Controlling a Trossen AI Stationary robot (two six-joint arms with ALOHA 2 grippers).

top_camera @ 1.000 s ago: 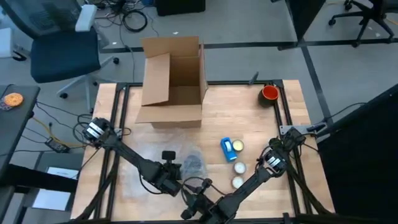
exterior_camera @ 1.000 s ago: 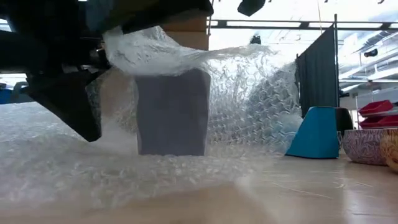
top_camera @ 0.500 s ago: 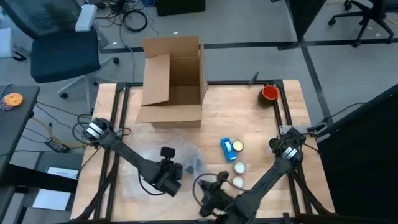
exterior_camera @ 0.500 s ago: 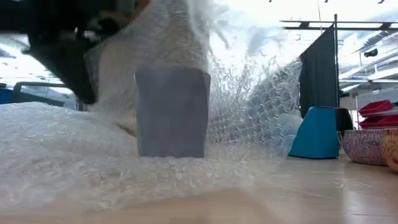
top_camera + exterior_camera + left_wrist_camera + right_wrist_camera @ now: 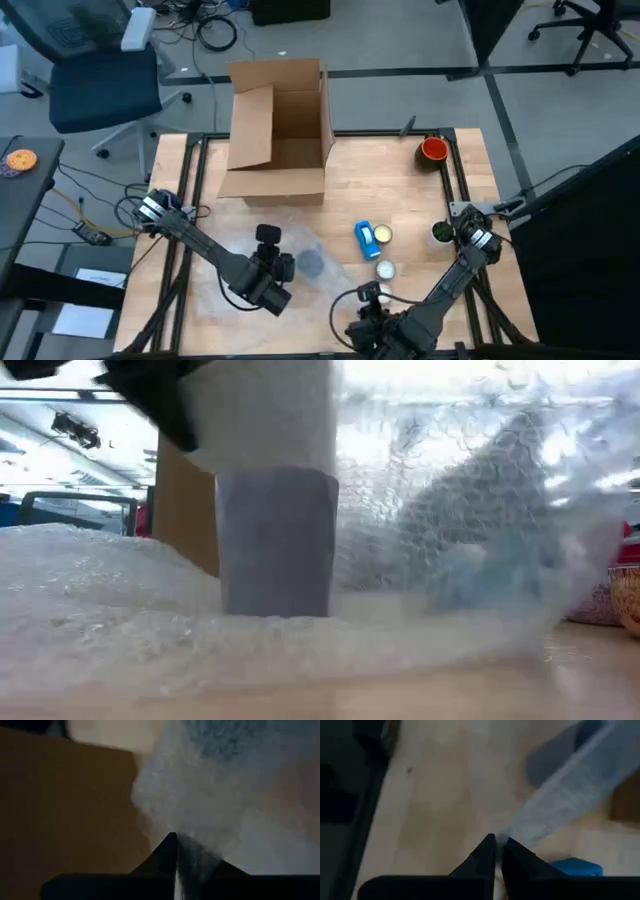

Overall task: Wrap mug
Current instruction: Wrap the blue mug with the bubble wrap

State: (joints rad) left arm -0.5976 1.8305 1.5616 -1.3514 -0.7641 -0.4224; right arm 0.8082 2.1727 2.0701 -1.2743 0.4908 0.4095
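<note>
Near the 6 o'clock edge of the tabletop [image 5: 400, 190], the grey mug [image 5: 276, 540] stands upright on the bubble wrap [image 5: 110, 630], roughly centre-left in the high view. The left hand [image 5: 270, 262] sits just at the mug's 9 o'clock side, fingers closed on a fold of the wrap, which its wrist view shows pinched at the tips. The right hand [image 5: 368, 300] is at the mug's 4 o'clock, likewise closed on a wrap edge.

Change noted: a second ago the right hand was close beside the left; it has since swung away towards 4 o'clock, drawing the sheet out. The low view now shows wrap draped over the mug's rim and a raised curtain of film behind it. Judgement: covering is under way, not complete; the mug's front remains bare.

Cardboard box [image 5: 277, 130] at 12 o'clock, untouched.
</note>
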